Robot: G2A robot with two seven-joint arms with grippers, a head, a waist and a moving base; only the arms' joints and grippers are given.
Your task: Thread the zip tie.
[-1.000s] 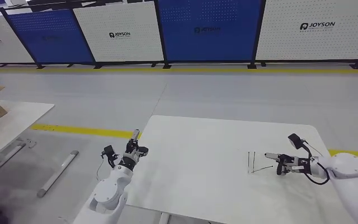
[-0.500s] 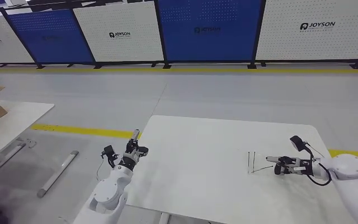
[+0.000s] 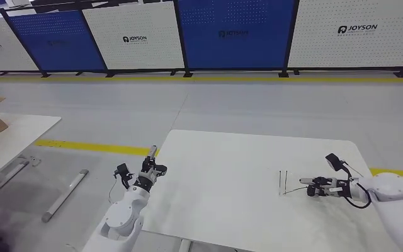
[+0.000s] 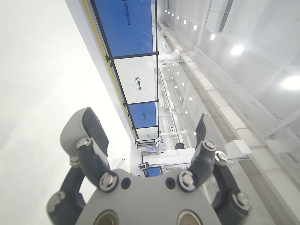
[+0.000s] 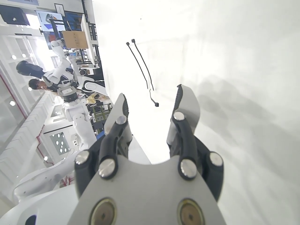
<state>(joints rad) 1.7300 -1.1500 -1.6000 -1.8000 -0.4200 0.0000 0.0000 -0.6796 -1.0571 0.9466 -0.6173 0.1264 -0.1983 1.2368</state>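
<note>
1. three thin black plastic zip ties [image 5: 145,67] lie flat on the white surface [image 5: 211,36], just ahead of our right tool [image 5: 151,92], whose jaws stand wide and empty, ready, we judge, to straddle one.
2. our left tool [image 4: 145,113], even wider and empty, sits at the opposite edge, well apart.

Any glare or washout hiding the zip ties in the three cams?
Right wrist view: table glares white, but zip ties stand out dark. Left wrist view: ceiling lights flare, table washed white. Top view: even light, zip ties thin yet visible.
</note>
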